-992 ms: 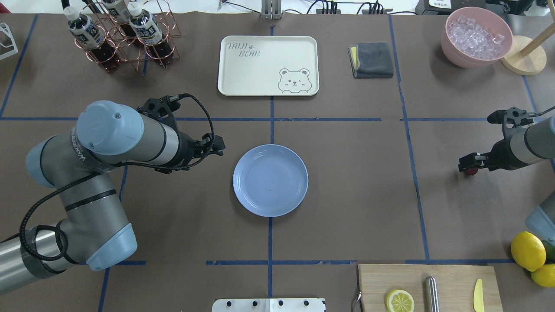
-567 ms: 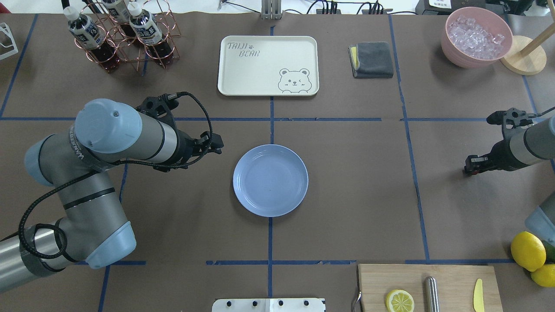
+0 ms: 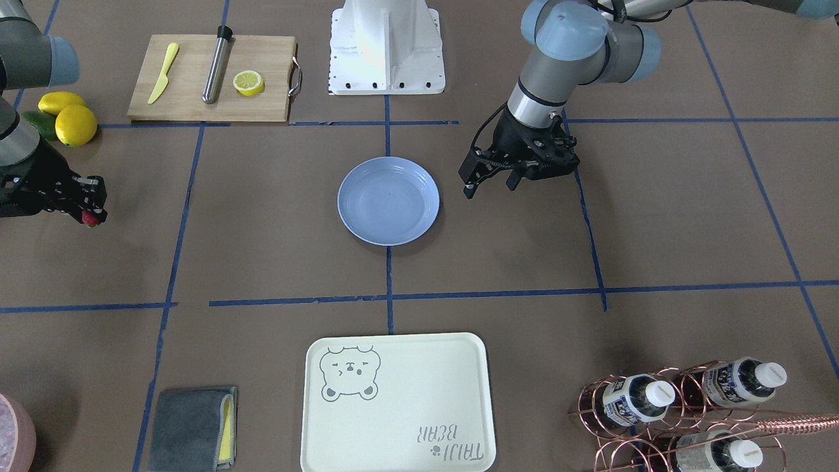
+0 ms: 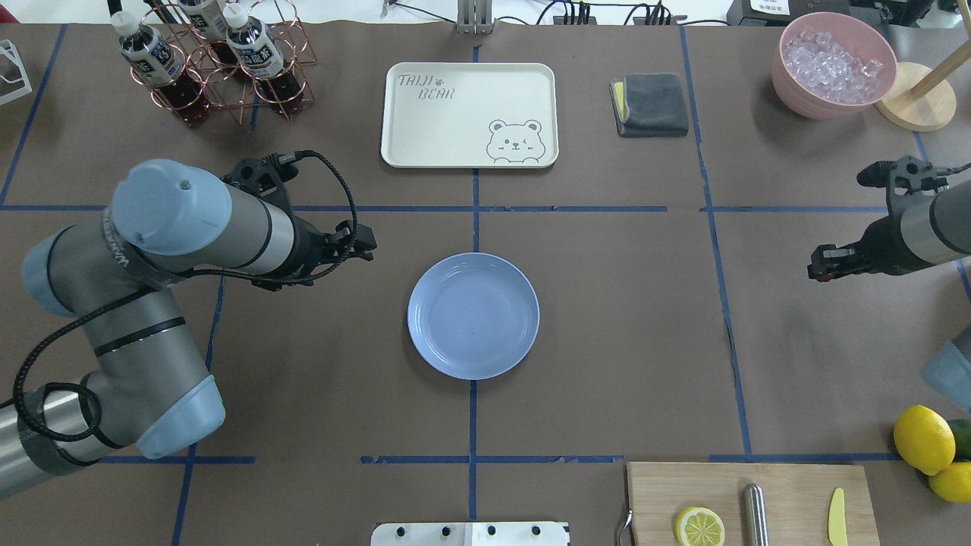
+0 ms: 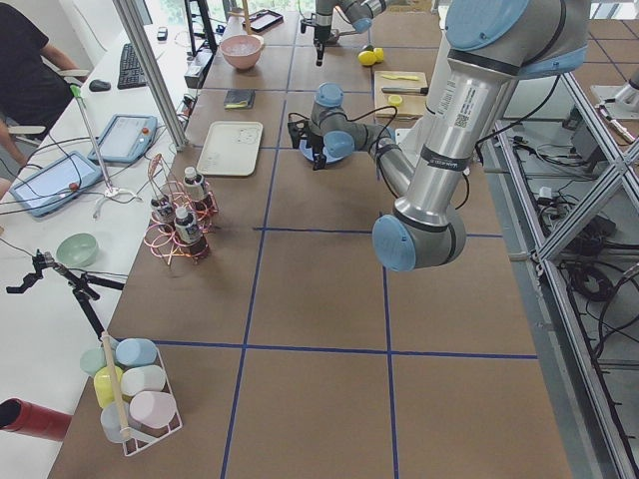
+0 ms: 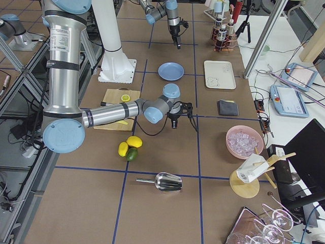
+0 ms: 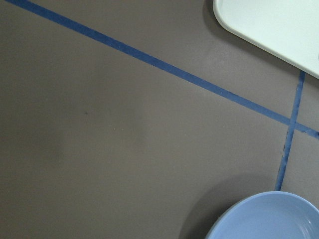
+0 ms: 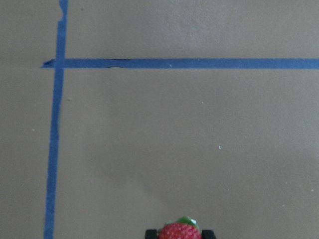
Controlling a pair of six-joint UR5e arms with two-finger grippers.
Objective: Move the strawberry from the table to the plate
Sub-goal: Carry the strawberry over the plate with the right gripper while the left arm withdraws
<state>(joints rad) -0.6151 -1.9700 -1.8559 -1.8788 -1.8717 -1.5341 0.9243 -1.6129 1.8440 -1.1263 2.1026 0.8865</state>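
One strawberry (image 8: 180,231) sits pinched in the right gripper (image 4: 818,271), well apart at 3 o'clock from the plate (image 4: 473,315) seen overhead; carry it level toward 9 o'clock, release low over centre.

In the exterior left view a white side desk (image 5: 40,339) is seen running from 7 to 11 o'clock. A keyboard (image 5: 131,65) and a tablet (image 5: 128,137) are laid on it, and a person in a black top (image 5: 25,70) is placed at 10 o'clock beyond a slanted aluminium post (image 5: 150,70). At 3 o'clock an aluminium frame (image 5: 547,304) is set over a grey floor (image 5: 614,409) strewn with cables (image 5: 599,286). In the exterior right view the desk is found from 1 to 4 o'clock with a black monitor (image 6: 311,152), and everything is lit softly and evenly.
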